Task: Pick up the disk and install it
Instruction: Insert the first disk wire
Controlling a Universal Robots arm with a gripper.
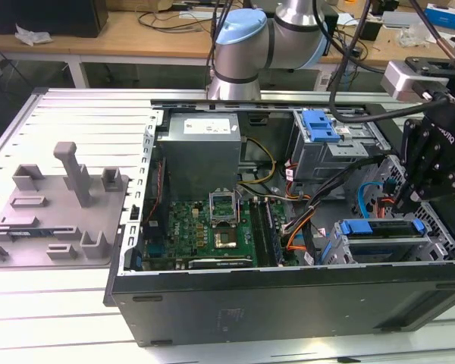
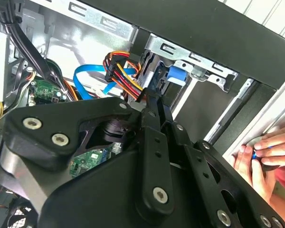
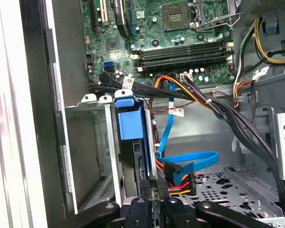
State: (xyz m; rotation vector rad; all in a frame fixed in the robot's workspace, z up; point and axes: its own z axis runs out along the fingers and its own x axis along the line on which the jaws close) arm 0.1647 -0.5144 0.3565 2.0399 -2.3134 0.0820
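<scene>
The disk (image 1: 382, 227) sits in the drive cage (image 1: 440, 227) at the exterior view's right, lower corner of the open computer case (image 1: 288, 303), with its blue carrier bracket facing up. In the first wrist view the blue bracket of the disk (image 3: 131, 122) stands slotted between the cage's metal rails, and bundled black and orange wires cross just above it. In the second wrist view part of that blue bracket (image 2: 176, 76) shows under the case's dark edge.

The end effector (image 1: 404, 202) hangs just above the cage, close to the disk, and whether it touches the disk cannot be told. In both wrist views its tips are nearly closed (image 3: 155, 184) (image 2: 156, 102), next to a flat blue cable (image 3: 190, 159) and a plug with red, yellow and black wires.

A person's hand (image 2: 261, 161) rests at the case's outer wall, pinching a small blue piece.

Farther in lie the green motherboard (image 1: 212, 227) and the grey power-supply box (image 1: 201, 152). A second blue bracket (image 1: 319, 125) sits on the upper bay. A grey fixture (image 1: 61, 205) stands on the tabletop (image 1: 61, 303) at the exterior view's left.
</scene>
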